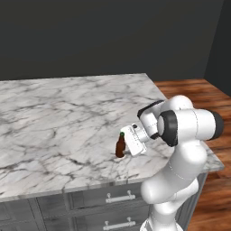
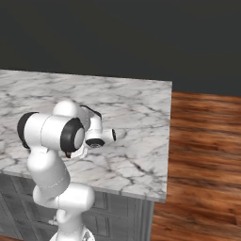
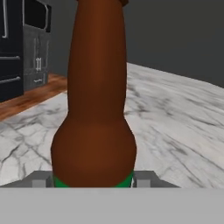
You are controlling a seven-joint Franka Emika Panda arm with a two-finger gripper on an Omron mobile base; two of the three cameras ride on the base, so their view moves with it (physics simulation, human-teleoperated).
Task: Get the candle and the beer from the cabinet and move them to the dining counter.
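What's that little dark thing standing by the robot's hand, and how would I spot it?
Find the broad white marble counter with grey veins, above grey drawers. Near its front edge, right beside the white arm's gripper, stands the beer. It is a small brown glass bottle with a green cap, the only dark upright thing on the pale stone.

White arm with dark joints

The arm (image 1: 180, 149) is built of smooth, glossy white rounded segments, bulbous at the elbow and tapering towards the base. Wide black rings mark the joints, one around a fat cylindrical link with a dark end cap. A thin black band edges the shell near the wrist. The end effector (image 1: 128, 145) is a pale, boxy white block; in the right base view a short white wrist cylinder shows a dark round face.
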